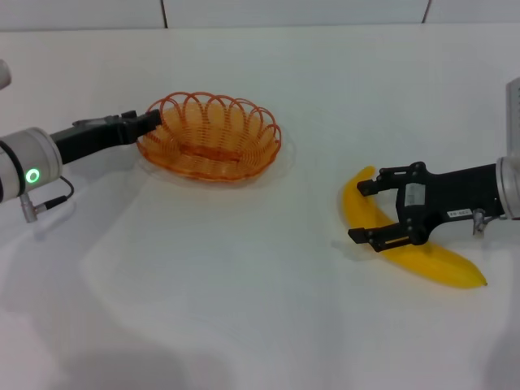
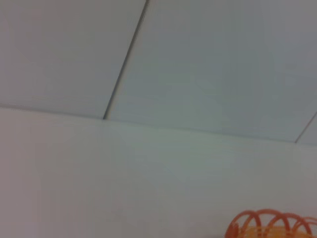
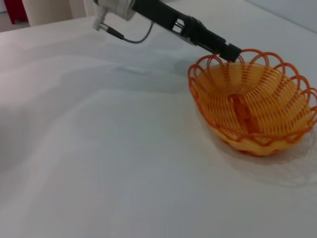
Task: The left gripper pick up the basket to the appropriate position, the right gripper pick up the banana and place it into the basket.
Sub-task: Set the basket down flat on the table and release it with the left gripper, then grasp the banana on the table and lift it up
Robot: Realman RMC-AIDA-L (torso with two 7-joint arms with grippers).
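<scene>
My left claw [image 1: 153, 120] sits at the upper left of the head view, opening at the scalloped rim of the basket [image 1: 210, 136], which rests on the white table [image 1: 244, 309] just left of centre. At the lower right my right claw [image 1: 370, 211] hangs open, its two fingers straddling the upper-left part of the banana [image 1: 431, 258]. The banana lies flat on the table, well apart from the basket.
</scene>
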